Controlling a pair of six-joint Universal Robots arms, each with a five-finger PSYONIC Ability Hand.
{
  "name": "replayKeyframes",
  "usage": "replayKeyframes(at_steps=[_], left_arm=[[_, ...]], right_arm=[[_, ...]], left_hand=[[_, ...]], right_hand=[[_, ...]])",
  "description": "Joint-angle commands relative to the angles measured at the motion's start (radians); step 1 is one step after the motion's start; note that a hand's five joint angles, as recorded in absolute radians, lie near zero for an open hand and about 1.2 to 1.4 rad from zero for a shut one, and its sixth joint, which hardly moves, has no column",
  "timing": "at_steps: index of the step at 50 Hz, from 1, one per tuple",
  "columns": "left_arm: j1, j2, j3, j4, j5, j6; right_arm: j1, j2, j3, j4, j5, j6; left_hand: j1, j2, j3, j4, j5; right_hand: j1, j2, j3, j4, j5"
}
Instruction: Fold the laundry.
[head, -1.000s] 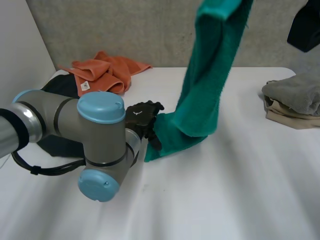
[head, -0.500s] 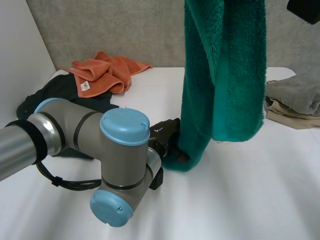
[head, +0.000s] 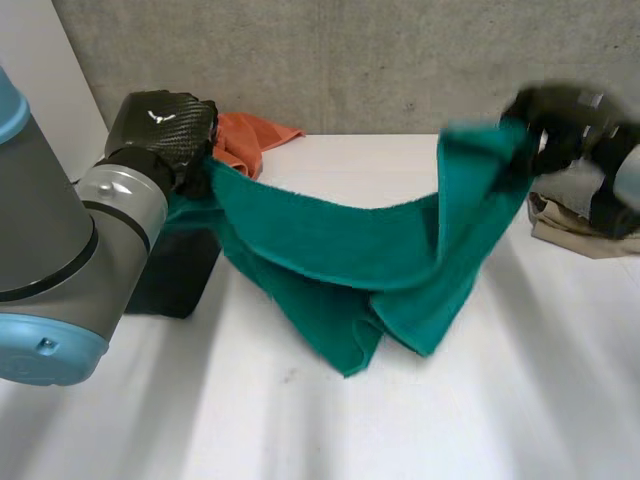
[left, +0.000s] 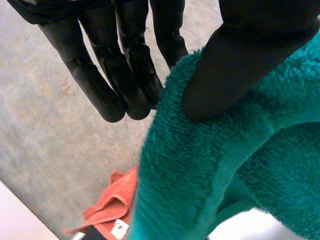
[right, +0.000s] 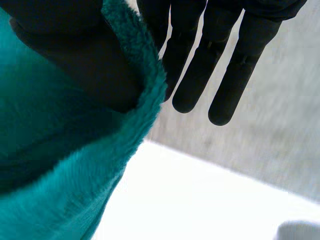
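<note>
- The white table (head: 520, 400) takes the whole lower part of the frame.
- The green towel (head: 340, 250) hangs in the middle of the frame, stretched between both hands. Its sagging lower part seems to touch the table.
- The towel looks thick, soft and light. I judge that it will droop freely and hardly slip, so the two upper corners are the good places to hold.
- The left arm (head: 50, 240) stands at the left edge.
- The pile of grey and beige laundry (head: 575, 215) lies at the right edge.
- The left hand (head: 165, 125), at the upper left, pinches one end of the towel under its thumb (left: 235, 65).
- The right hand (head: 565, 115), at the upper right, pinches the other end the same way.
- The orange cloth (head: 250, 135) lies just behind the left hand.
</note>
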Motion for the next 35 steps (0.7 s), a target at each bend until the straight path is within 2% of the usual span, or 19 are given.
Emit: replayKeyframes(at_steps=[1, 4, 8, 11, 12, 13, 14, 15, 16, 19, 25, 31, 35], left_arm=[[-0.064, -0.196, -0.011, 0.006, 0.039, 0.113], [-0.083, -0.29, 0.01, 0.003, 0.029, 0.122], [-0.097, -0.418, 0.069, -0.006, -0.036, 0.113], [-0.103, -0.449, 0.096, -0.017, -0.091, 0.088], [-0.107, -0.446, 0.098, -0.013, -0.103, 0.071], [-0.109, -0.443, 0.096, -0.013, -0.102, 0.062], [-0.109, -0.436, 0.095, -0.011, -0.094, 0.053], [-0.109, -0.415, 0.086, -0.008, -0.072, 0.041], [-0.109, -0.4, 0.08, -0.008, -0.059, 0.035], [-0.1, -0.325, 0.034, -0.005, -0.025, 0.025], [-0.044, -0.165, -0.089, -0.005, -0.021, 0.021], [0.038, -0.047, -0.262, -0.016, -0.013, 0.019], [0.074, -0.036, -0.373, -0.011, 0.004, 0.024]], right_arm=[[-0.046, 0.254, 0.036, -0.094, -0.057, -0.202], [-0.054, 0.316, 0.032, -0.112, -0.057, -0.259], [-0.058, 0.379, 0.035, -0.148, -0.055, -0.306], [-0.06, 0.379, 0.046, -0.16, -0.051, -0.319], [-0.06, 0.371, 0.053, -0.16, -0.045, -0.319], [-0.06, 0.364, 0.056, -0.158, -0.039, -0.32], [-0.06, 0.356, 0.061, -0.158, -0.032, -0.323], [-0.058, 0.345, 0.066, -0.158, -0.026, -0.325], [-0.058, 0.318, 0.076, -0.157, -0.01, -0.334], [-0.054, 0.246, 0.104, -0.151, 0.007, -0.356], [-0.051, 0.134, 0.194, -0.145, -0.008, -0.463], [-0.057, 0.094, 0.343, -0.166, -0.112, -0.717], [-0.061, 0.101, 0.432, -0.244, -0.178, -0.869]], left_hand=[[0.228, 0.202, 0.211, 0.204, 0.24], [0.228, 0.202, 0.211, 0.204, 0.24], [0.228, 0.202, 0.211, 0.204, 0.24], [0.214, 0.188, 0.197, 0.19, 0.226], [-0.039, -0.065, -0.056, -0.063, -0.027], [-0.23, -0.256, -0.248, -0.255, -0.219], [-0.398, -0.424, -0.415, -0.422, -0.386], [-0.661, -0.687, -0.679, -0.686, -0.65], [-0.719, -0.745, -0.736, -0.743, -0.707], [-0.798, -0.824, -0.816, -0.823, -0.787], [-0.896, -0.922, -0.913, -0.92, -0.884], [-0.922, -0.948, -0.94, -0.947, -0.911], [-0.913, -0.939, -0.931, -0.938, -0.902]], right_hand=[[0.272, 0.221, 0.206, 0.199, 0.215], [0.272, 0.221, 0.206, 0.199, 0.215], [0.272, 0.221, 0.206, 0.199, 0.215], [-0.143, -0.195, -0.21, -0.217, -0.2], [-0.383, -0.435, -0.45, -0.457, -0.44], [-0.487, -0.539, -0.554, -0.561, -0.544], [-0.558, -0.61, -0.625, -0.632, -0.615], [-0.605, -0.657, -0.672, -0.679, -0.662], [-0.652, -0.704, -0.719, -0.726, -0.709], [-0.697, -0.748, -0.763, -0.77, -0.754], [-0.703, -0.754, -0.769, -0.776, -0.76], [-0.627, -0.678, -0.693, -0.7, -0.684], [-0.588, -0.64, -0.655, -0.662, -0.645]])
